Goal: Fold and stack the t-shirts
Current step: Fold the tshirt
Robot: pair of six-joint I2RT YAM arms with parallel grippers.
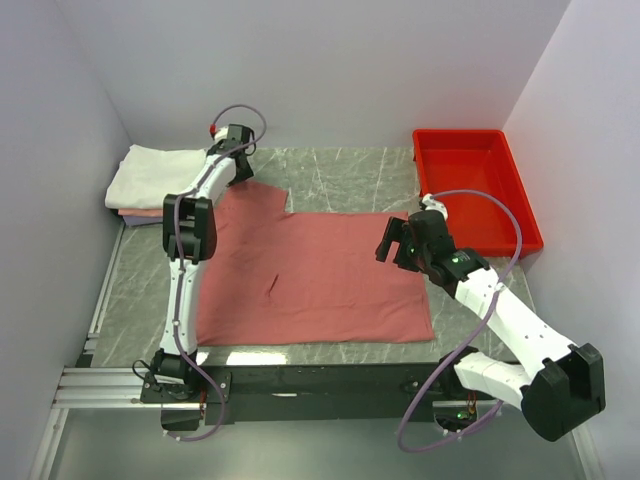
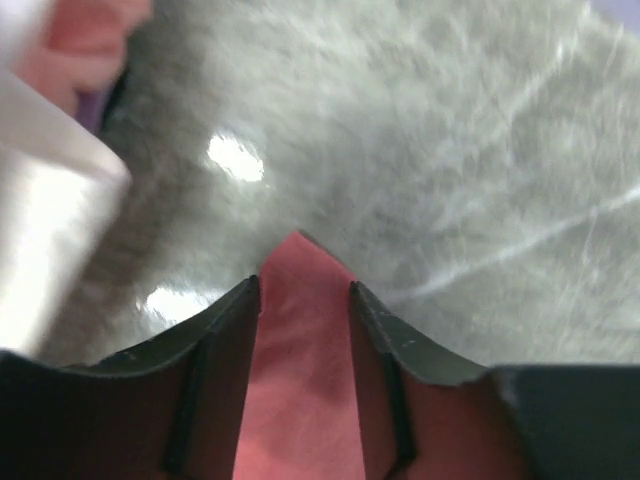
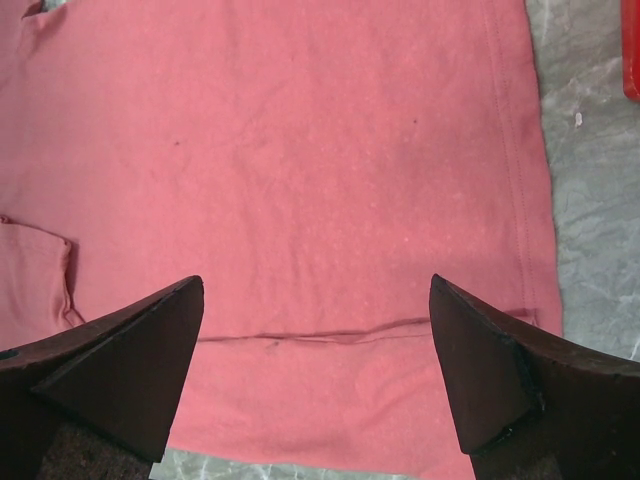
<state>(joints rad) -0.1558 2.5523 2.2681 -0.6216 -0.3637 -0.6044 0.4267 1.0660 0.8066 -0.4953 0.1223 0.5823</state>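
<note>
A salmon-red t-shirt (image 1: pixel 310 275) lies spread flat on the grey marble table (image 1: pixel 370 170). My left gripper (image 1: pixel 240 172) is down at its far left corner. In the left wrist view its half-closed fingers (image 2: pixel 303 285) straddle the pointed tip of red cloth (image 2: pixel 300 350), and a gap still shows between them. My right gripper (image 1: pixel 388 246) hovers over the shirt's right side, wide open (image 3: pixel 317 300), with only flat cloth (image 3: pixel 300 150) and a thin crease below it. A folded white t-shirt (image 1: pixel 150 175) sits on a pale pink one (image 1: pixel 140 212) at the far left.
A rigid red plastic tray (image 1: pixel 470 185) stands at the back right, its edge just showing in the right wrist view (image 3: pixel 633 50). The folded stack (image 2: pixel 40 230) lies close to the left of my left gripper. Walls close in the table on three sides.
</note>
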